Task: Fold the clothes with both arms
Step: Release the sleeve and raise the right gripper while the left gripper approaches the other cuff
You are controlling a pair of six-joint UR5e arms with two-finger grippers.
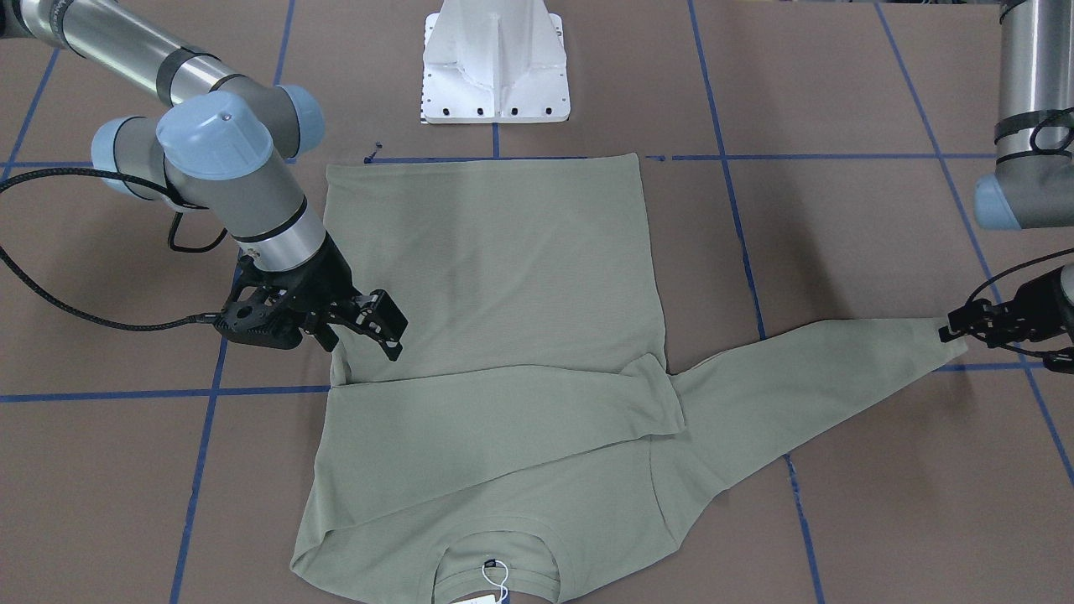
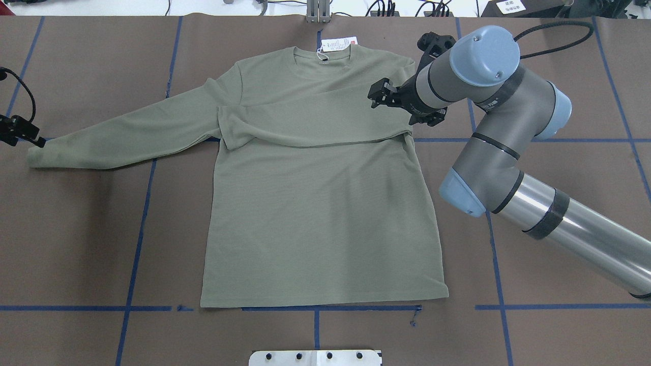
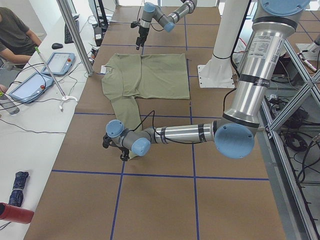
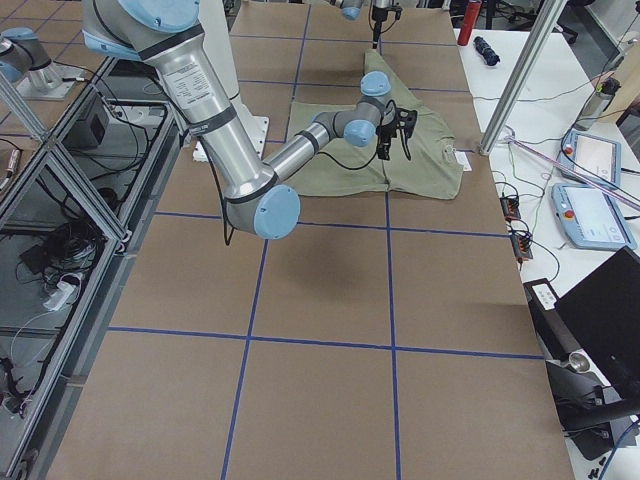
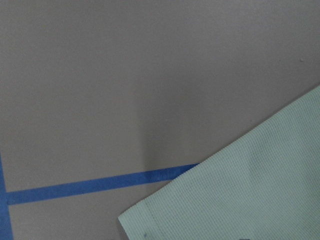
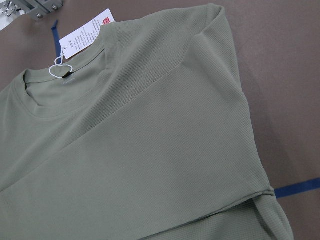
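Observation:
The sage-green shirt [image 2: 315, 203] lies flat on the brown table, neckline and white hang tag [image 2: 338, 44] at the far edge. One sleeve [image 2: 305, 122] is folded across the chest. The other sleeve [image 2: 127, 132] stretches out flat to the left. My right gripper [image 2: 379, 94] hovers over the folded sleeve near the shoulder, open and empty; it also shows in the front view [image 1: 361, 331]. My left gripper [image 1: 952, 329] sits right at the outstretched cuff [image 5: 145, 220]. Whether it is shut on the cuff, I cannot tell.
The white pedestal base [image 1: 495, 63] stands on the near side of the hem. Blue tape lines [image 2: 142, 203] cross the table. A side bench holds tablets [image 3: 55, 62], with a person [image 3: 15, 35] seated there, and a metal post [image 3: 75, 35] stands at the table's edge.

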